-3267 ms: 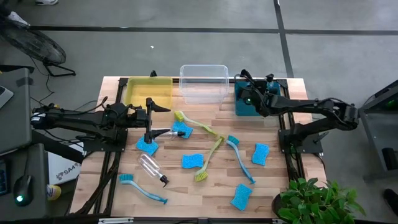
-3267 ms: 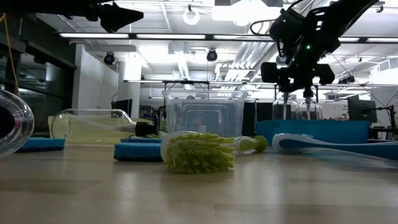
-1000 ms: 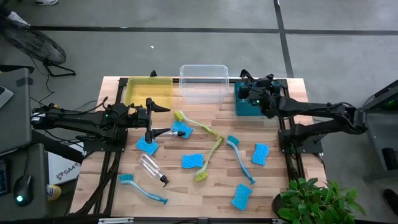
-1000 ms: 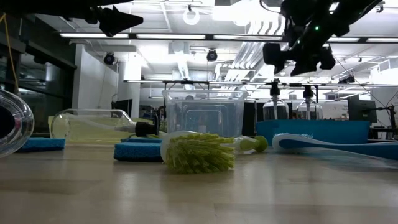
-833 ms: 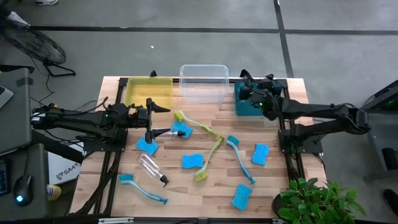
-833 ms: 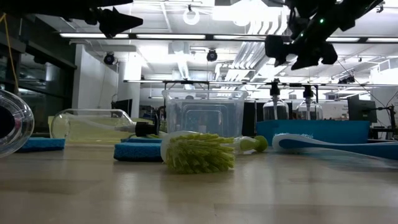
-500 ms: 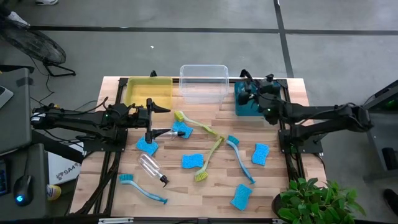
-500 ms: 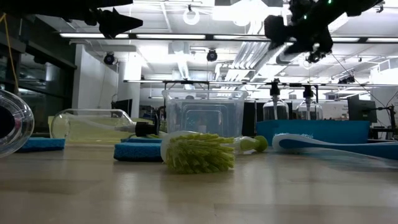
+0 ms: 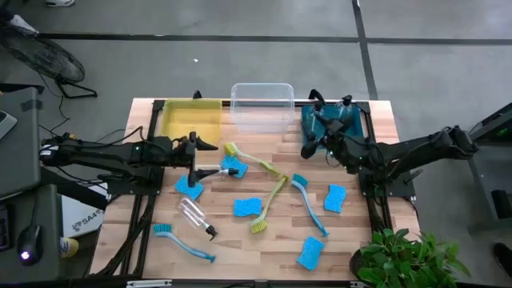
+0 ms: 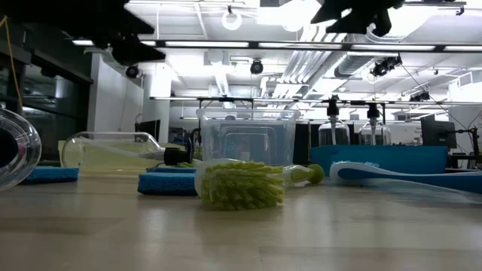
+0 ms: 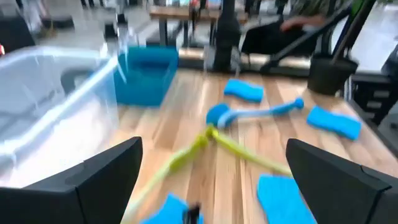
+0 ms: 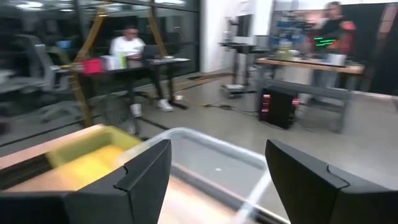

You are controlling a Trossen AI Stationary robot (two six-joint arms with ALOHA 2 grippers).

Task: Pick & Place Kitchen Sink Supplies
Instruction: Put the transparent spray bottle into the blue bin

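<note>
Several bright-blue sponges (image 9: 247,208) lie flat on the table, among two yellow-green brushes (image 9: 270,204) and two blue brushes (image 9: 310,206). One clear spray bottle (image 9: 196,216) lies on its side near the left front. Another (image 9: 210,170) lies beside my left gripper (image 9: 194,160), which hovers open above the table (image 11: 214,143). My right gripper (image 9: 312,144) hangs open (image 12: 217,146) in the air just near of the teal bin (image 9: 334,122). Two spray bottles (image 10: 331,124) stand upright in that bin.
A yellow bin (image 9: 192,118) and a clear bin (image 9: 262,106) stand along the far edge, left of the teal one. A potted plant (image 9: 408,256) sits off the near right corner. People sit at desks in the room beyond the table.
My right gripper has risen from above the teal bin, to the low view's top, and swung toward the near edge and the table's middle. The two bottles have stayed upright in the bin. My left gripper has dipped a little.
</note>
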